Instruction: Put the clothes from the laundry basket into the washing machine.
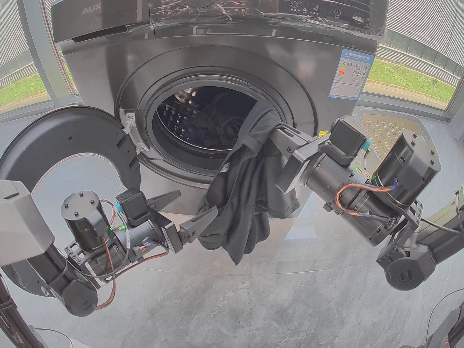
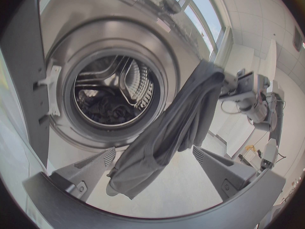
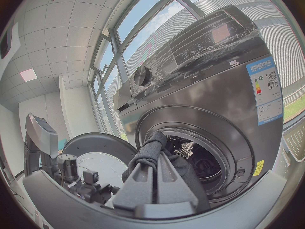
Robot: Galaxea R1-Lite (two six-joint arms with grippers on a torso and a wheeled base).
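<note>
**Right gripper clamped on a dark garment at the drum mouth**

Right gripper (image 1: 275, 134) is up at the right side of the washing machine (image 1: 217, 59) opening, and your right wrist view shows its fingers (image 3: 173, 183) pressed together with the dark garment (image 1: 246, 184) bunched over their tips. That's a firm pinch on the cloth's top end. From there the garment drapes down across the lower right rim of the opening and hangs in front of the machine, its bottom hem clear of the grey floor (image 1: 270, 291). None of it is past the rim and into the drum (image 1: 203, 117).

Now your left gripper (image 1: 197, 201): it sits low, in front of the machine and below the opening, fingers spread wide. One fingertip (image 1: 212, 212) reaches the left edge of the hanging cloth. In the left wrist view the garment's lower part hangs between the two spread fingers (image 2: 95, 166), but you can't tell there whether either one touches it.

Look inside the drum and you see dark clothes (image 2: 108, 107) lying at the bottom. The round door (image 1: 67, 136) stands swung fully open on the left, on its hinge beside the opening.
</note>
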